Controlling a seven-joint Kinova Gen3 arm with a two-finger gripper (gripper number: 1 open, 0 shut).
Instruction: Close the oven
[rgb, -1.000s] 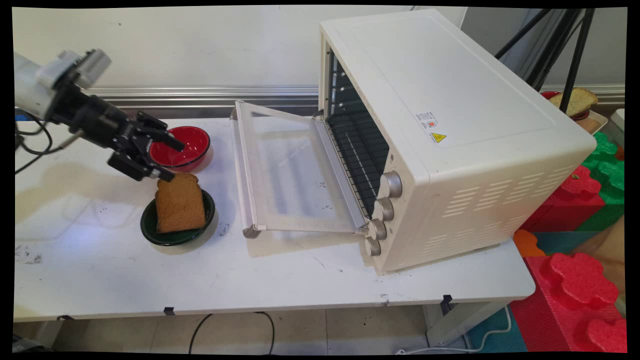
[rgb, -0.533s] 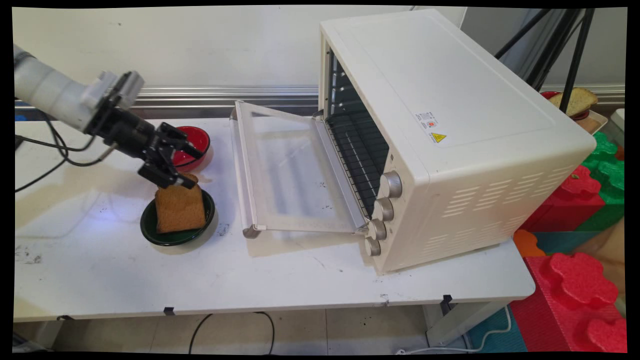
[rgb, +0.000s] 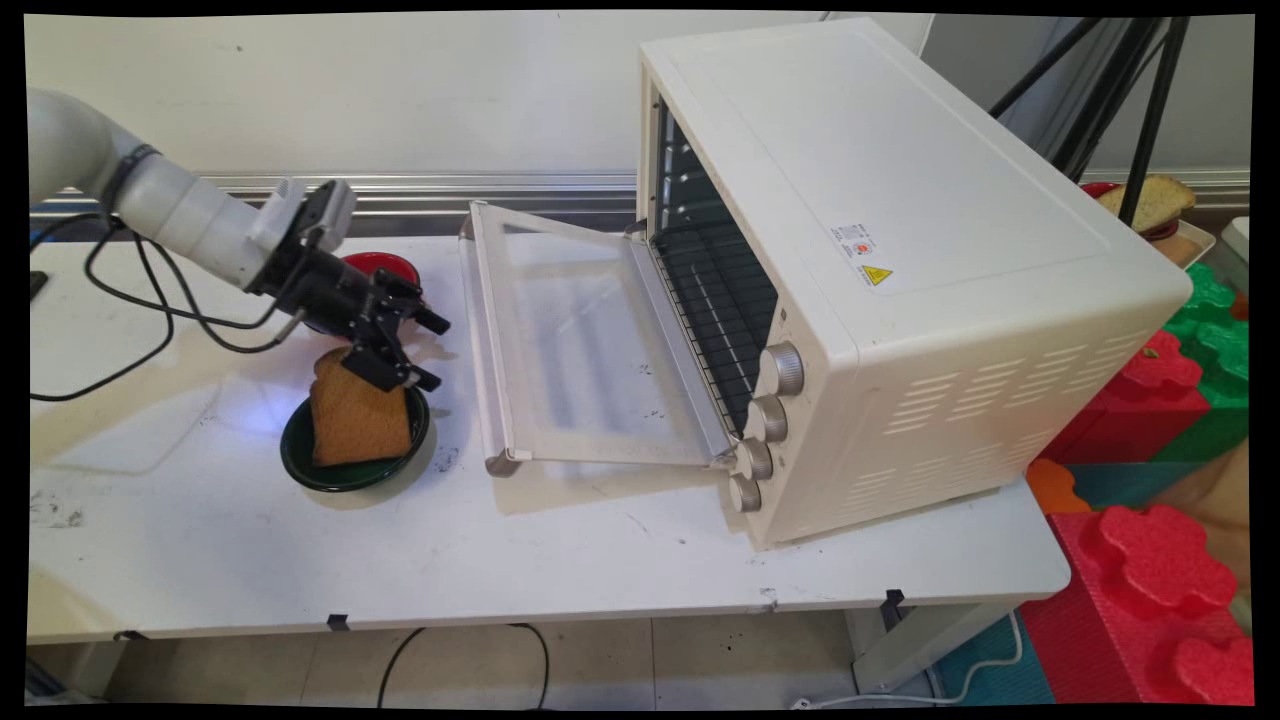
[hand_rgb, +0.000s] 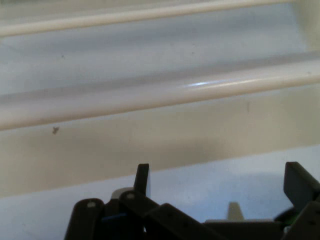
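The black two-finger gripper, jaws apart, hovered at the twelve o'clock edge of the brown toast slice leaning in the dark green bowl on the white table. The toast looked light, stiff and crumbly, best pinched gently across its thin upper edge.

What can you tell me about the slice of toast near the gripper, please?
The toast is a single brown slice with a darker crust and a rounded top, dry and evenly browned. It lies tilted in a dark green bowl, with its top end raised over the far rim. The open gripper hovers at its upper right corner; whether they touch cannot be told. A red bowl stands just behind.
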